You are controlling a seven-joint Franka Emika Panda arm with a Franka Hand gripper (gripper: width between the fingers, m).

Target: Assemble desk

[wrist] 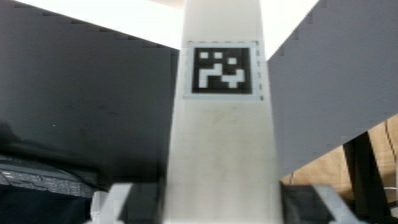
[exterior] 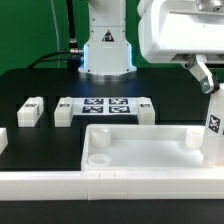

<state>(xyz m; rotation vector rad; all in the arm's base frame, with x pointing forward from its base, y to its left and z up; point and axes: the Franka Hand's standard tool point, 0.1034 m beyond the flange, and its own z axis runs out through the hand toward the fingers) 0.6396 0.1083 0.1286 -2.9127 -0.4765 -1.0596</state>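
The exterior view sits in front of the black table top [exterior: 40, 85], fairly low and a little way back. It faces across the large white plastic rectangular slab [exterior: 140, 150] and the marker board [exterior: 105, 108] toward the robot's white base [exterior: 107, 50] on the far side. The wrist view looks from very near along the white square plastic post leg [wrist: 222, 140], which fills its middle. It seems to look out from the gripper [wrist: 222, 205], though that edge is blurred. Both views share this leg, standing at the exterior view's right [exterior: 213, 128], and the dark table.
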